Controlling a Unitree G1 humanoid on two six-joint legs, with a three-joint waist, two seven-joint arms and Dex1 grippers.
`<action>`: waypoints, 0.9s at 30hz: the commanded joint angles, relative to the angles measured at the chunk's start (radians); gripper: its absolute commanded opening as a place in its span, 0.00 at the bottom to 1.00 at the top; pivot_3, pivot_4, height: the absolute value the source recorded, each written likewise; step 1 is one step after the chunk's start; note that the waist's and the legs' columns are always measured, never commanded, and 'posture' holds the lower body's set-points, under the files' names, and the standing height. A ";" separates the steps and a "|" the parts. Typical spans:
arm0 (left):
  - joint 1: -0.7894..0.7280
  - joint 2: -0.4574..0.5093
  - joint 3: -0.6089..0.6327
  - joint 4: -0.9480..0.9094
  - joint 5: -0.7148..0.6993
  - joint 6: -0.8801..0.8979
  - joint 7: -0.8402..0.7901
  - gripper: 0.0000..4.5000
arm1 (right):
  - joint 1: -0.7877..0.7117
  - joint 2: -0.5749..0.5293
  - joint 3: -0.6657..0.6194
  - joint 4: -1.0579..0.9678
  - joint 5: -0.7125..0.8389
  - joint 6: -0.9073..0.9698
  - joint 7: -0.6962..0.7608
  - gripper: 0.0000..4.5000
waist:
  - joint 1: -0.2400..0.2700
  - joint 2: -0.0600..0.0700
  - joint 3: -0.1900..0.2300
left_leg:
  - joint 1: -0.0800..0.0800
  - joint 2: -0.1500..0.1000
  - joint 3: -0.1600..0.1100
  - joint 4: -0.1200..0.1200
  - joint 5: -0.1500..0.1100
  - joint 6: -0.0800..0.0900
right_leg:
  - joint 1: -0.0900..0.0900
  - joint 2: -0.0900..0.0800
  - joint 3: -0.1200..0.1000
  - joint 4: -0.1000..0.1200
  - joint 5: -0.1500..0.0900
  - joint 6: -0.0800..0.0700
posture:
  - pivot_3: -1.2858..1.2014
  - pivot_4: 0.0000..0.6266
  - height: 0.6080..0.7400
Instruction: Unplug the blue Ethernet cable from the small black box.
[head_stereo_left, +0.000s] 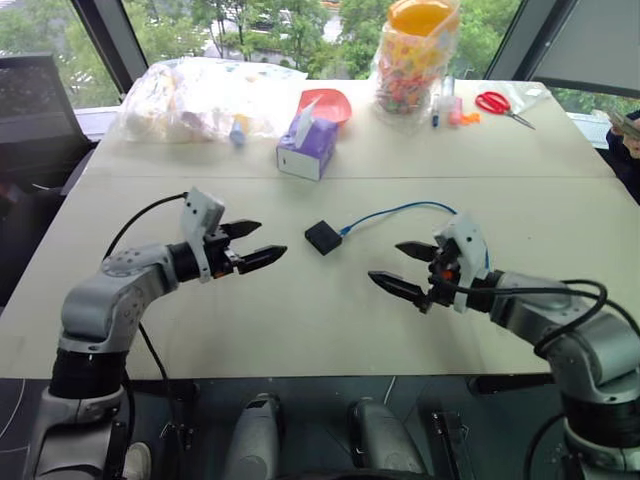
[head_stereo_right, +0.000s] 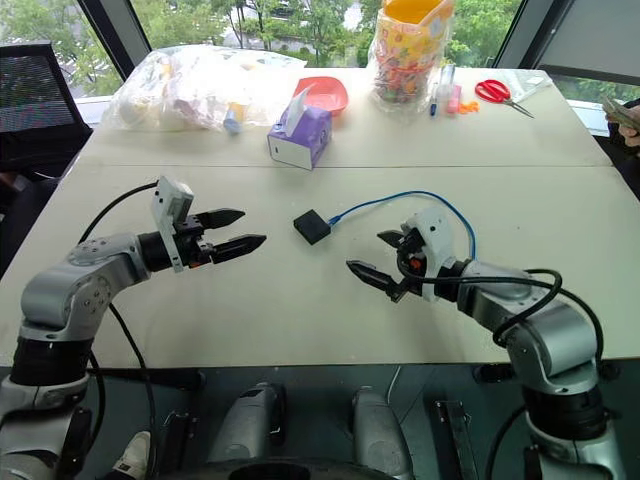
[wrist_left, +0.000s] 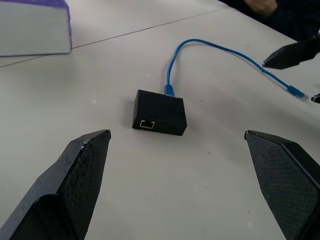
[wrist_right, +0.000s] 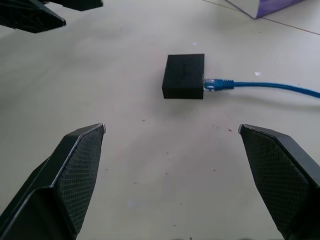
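Blue Ethernet cable (wrist_right: 260, 86) still plugged into the small black box (wrist_right: 184, 76), mid-worktop (head_stereo_left: 300, 330) between both arms.

Left end effector (head_stereo_left: 248, 245) and right end effector (head_stereo_left: 408, 268) both hover with fingers spread wide, empty, near the box but clear of it. A sound approach, I judge: one pins the box flat while the other pinches the plug at its clip and draws straight out along the port. Farther back, the purple tissue box (head_stereo_left: 308, 148) shows a tissue standing up; a clear bag (head_stereo_left: 415, 60) holds colourful small items.
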 joint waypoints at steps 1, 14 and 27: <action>-0.028 0.022 -0.008 -0.003 0.000 -0.022 -0.040 0.99 | -0.058 -0.054 -0.034 -0.054 0.058 0.035 0.022 1.00 | 0.001 0.000 0.000 | 0.000 0.000 0.000 0.000 0.000 0.000 | 0.000 0.000 0.000 0.000 0.000 0.000 | 0.52 0.24 0.96; -0.069 0.045 0.017 -0.009 -0.058 0.032 -0.055 0.99 | -0.256 -0.216 0.095 0.011 0.036 0.067 0.106 1.00 | 0.000 -0.001 0.001 | 0.000 0.000 0.000 0.001 0.000 0.000 | 0.000 0.000 0.000 0.001 0.000 0.000 | 0.52 0.24 0.96; -0.037 0.060 0.028 -0.059 -0.062 0.040 -0.039 0.99 | -0.369 -0.266 0.251 0.127 -0.122 -0.049 0.226 1.00 | 0.001 -0.001 0.001 | 0.000 0.000 0.001 0.002 0.000 0.000 | 0.000 0.000 0.000 0.001 0.000 0.000 | 0.52 0.24 0.96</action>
